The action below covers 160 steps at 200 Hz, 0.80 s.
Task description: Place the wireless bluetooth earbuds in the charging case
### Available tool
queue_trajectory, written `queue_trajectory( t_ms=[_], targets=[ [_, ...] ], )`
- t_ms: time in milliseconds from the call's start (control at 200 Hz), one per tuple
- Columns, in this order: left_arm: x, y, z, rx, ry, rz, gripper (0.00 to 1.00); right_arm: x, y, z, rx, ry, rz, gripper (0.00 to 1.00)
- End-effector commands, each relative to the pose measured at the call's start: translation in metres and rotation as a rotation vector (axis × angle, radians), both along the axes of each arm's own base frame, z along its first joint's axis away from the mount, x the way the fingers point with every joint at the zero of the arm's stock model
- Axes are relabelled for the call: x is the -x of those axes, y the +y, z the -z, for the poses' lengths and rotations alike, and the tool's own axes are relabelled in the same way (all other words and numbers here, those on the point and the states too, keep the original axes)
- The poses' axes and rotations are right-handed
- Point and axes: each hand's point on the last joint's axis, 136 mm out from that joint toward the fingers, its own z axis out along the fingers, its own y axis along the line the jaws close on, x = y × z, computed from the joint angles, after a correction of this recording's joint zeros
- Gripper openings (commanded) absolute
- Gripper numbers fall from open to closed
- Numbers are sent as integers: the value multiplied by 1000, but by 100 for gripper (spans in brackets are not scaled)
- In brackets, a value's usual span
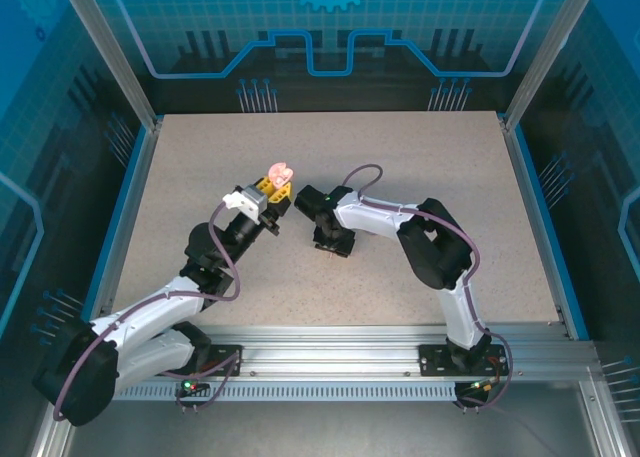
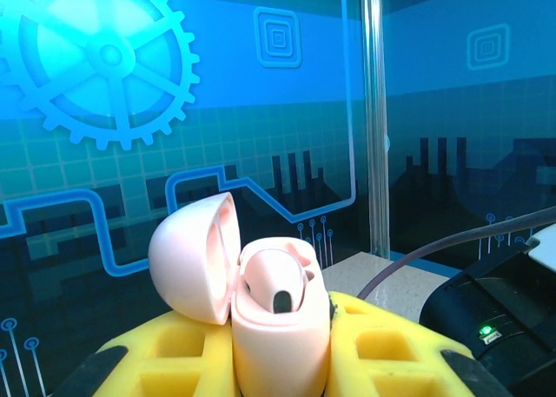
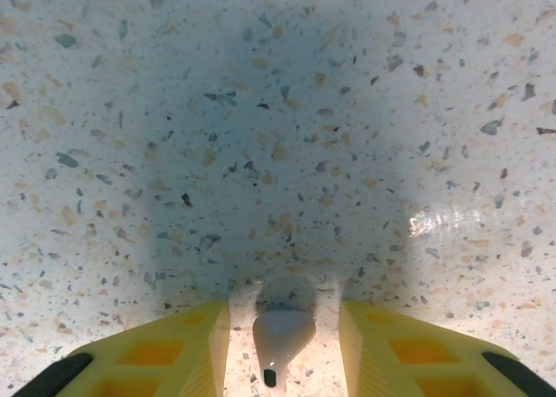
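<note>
Right gripper [image 3: 282, 317]: pointed down at the table [image 3: 278, 110], jaws apart. One pale earbud [image 3: 281, 334] lies on the table between the two yellow fingers [image 3: 187, 345]. A strip of bare table shows on each side of it, so there is no contact and nothing is gripped.

Earbud orientation (right wrist view): rounded head away from the wrist, stem tapering back toward it and ending in a dark tip. The long axis runs roughly parallel to the finger faces, across the closing direction. The bud sits near centre, its stem tip leaning slightly toward the left-hand finger in that view.

Left gripper [image 2: 278, 349]: clamped on the pink charging case [image 2: 278, 327] and holding it clear of the table. The lid [image 2: 195, 258] is swung open to one side, leaving the mouth of the case exposed. A pale shape with a dark oval [image 2: 280, 291] sits in the opening and is probably a bud already seated. Whether a free socket lies beside it cannot be told.

Key relation (top view): the right gripper [image 1: 335, 245] stands low on the table. The case [image 1: 280, 172] is near it, to its left and farther from the bases, in the left gripper [image 1: 272, 189]. The right arm is the one at the bud.

Judgement: next comes closing across the bud's width, then a short lift left toward the case. The stem may need turning to meet the socket. The bud is small and smooth, so it could slip or twist on closure.
</note>
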Motion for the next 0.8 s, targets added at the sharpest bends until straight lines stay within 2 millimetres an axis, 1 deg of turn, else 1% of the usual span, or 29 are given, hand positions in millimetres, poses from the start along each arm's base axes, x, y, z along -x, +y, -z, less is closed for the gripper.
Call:
queue_trajectory(
  t_ms=[0,270,525,795],
  targets=[
    [5,8,-14,46,-43,-7,0,7,1,5,19,27,13,38],
    [5,8,-14,49,-43,-7,0,8,-3,13,37,37,12,36],
    [5,8,-15,48,-43,-5,0,6,-7,12,35,28,8,32],
    [5,7,-15,51,-40,2,0,5,-7,16,-13,10,-30,24]
  ],
)
